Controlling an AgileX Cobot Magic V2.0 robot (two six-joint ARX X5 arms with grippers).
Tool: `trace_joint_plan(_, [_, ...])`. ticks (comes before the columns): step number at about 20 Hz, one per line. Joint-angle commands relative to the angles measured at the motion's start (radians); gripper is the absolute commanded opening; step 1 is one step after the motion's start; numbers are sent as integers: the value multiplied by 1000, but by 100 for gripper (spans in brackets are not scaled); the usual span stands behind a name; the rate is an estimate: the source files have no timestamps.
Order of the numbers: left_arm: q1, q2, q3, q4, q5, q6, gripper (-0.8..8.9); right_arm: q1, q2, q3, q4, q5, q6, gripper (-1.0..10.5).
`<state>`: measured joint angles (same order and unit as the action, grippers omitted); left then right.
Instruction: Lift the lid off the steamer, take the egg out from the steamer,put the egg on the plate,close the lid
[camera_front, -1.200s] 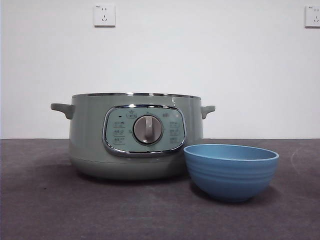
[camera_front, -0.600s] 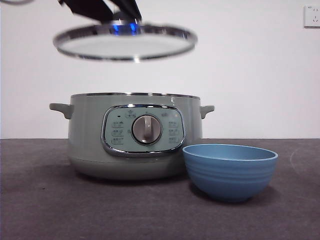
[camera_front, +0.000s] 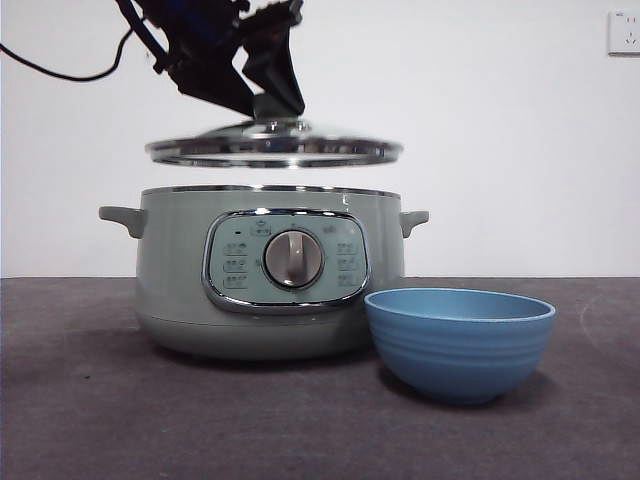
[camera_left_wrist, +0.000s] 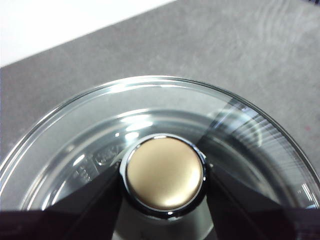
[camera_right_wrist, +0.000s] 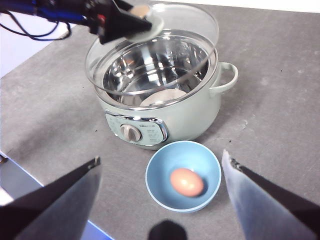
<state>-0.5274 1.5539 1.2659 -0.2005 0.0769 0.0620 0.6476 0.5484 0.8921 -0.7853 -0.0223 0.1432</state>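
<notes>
The clear-glass lid (camera_front: 275, 145) hangs level a little above the pale-green steamer (camera_front: 180, 270), apart from its chrome rim. My left gripper (camera_front: 270, 100) is shut on the lid's round knob (camera_left_wrist: 165, 172), one black jaw on each side. Just right of the steamer stands the blue plate (camera_front: 460, 345), a small ridged bowl. From the right wrist view the brown egg (camera_right_wrist: 187, 181) lies inside the plate (camera_right_wrist: 156, 167), and the lid (camera_right_wrist: 200, 20) hovers over the open steamer (camera_right_wrist: 195, 117). High above the plate, my right gripper (camera_right_wrist: 161, 159) is open and holds nothing.
A pale round insert (camera_right_wrist: 162, 97) lies at the bottom of the steamer's steel pot. A black cable (camera_front: 60, 65) trails from the left arm. A wall socket (camera_front: 624, 32) is at the back right. Grey tabletop (camera_front: 80, 400) spreads around.
One second ago no lid or arm showed. Half a second ago the lid hung high; it is lower and level just above the steamer's rim.
</notes>
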Motion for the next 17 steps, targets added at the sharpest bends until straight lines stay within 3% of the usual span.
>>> trace_joint_plan(1, [0,19,14,38,-4,21,-8,1,-2,2,5,3,10,410])
trace_joint_plan(17, [5,66,14,-58,-21,10,-3,1,-2,2,5,3,6,410])
